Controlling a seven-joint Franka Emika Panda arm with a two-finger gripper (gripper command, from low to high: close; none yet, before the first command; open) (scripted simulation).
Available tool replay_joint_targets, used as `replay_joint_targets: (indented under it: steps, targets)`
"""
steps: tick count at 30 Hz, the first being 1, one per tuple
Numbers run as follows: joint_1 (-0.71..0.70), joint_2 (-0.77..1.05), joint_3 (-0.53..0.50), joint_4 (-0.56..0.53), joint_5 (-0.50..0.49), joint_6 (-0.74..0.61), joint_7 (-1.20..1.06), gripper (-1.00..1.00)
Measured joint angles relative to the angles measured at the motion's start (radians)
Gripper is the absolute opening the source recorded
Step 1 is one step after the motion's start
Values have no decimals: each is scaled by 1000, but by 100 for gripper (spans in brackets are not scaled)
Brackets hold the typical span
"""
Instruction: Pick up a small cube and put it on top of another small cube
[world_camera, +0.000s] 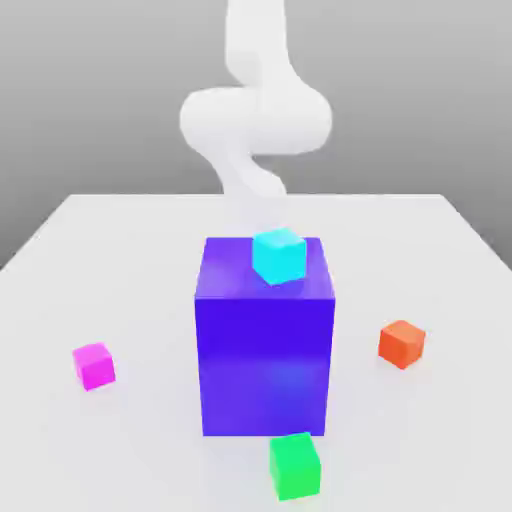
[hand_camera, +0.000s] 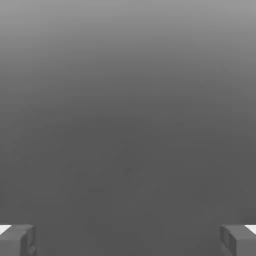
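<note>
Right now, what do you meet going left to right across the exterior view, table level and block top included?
Magenta cube → big blue-purple block → orange-red cube. Cyan and green cubes left out: both overlap the block's span.

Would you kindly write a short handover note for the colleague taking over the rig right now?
Gripper: open, nothing between its fingers.
Magenta cube: on the table, toward the exterior view's left.
Green cube: on the table, in front of the big blue block in the exterior view.
Done: no stacking; the two cubes sit apart.
Left: grasp one small cube, probably magenta, and set it on the other, probably green.
</note>
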Motion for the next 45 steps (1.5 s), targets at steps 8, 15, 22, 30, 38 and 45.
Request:
replay_joint_targets:
  steps: [8, 15, 22, 30, 38, 45]
  targets:
    - [82, 93, -159, -64, -25, 66, -325, 0]
    - [154, 167, -303, -119, -47, 123, -602, 0]
    - [220, 239, -446, -173, -62, 180, -885, 0]
    - [294, 320, -615, -236, -80, 245, -1208, 0]
    - [367, 403, -786, -298, -96, 310, -1532, 0]
    - [440, 475, -946, -353, -112, 366, -1816, 0]
